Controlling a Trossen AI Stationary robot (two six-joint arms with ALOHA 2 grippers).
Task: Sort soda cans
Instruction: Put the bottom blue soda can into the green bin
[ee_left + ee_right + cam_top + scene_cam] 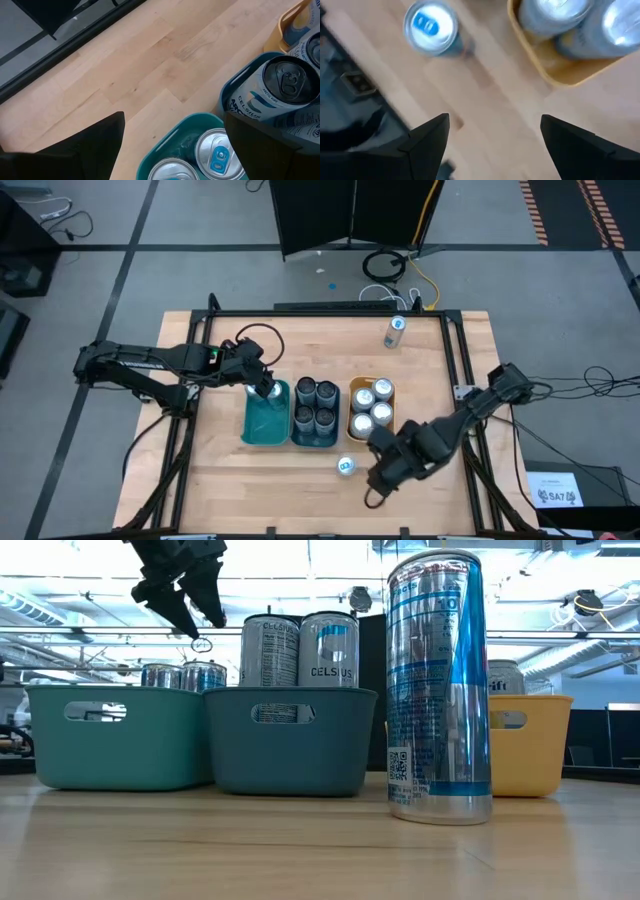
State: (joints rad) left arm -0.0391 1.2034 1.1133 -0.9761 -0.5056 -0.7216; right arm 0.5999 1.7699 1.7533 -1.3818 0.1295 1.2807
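Left claw (268, 389) spread wide, empty, hovering above far end of teal tray (264, 425), two silver cans (218, 154) seen inside right below. Right claw (381, 442) also wide, empty, near front of table beside yellow tray (357, 423) of silver cans. Loose blue-topped can (346, 466) standing just in front of trays, between dark blue tray (313, 438) and right claw; another can (395, 331) alone at far edge. Risk: clipping yellow tray rim or tipping loose can on sideways approach; tall, narrow, likely to roll off if knocked.
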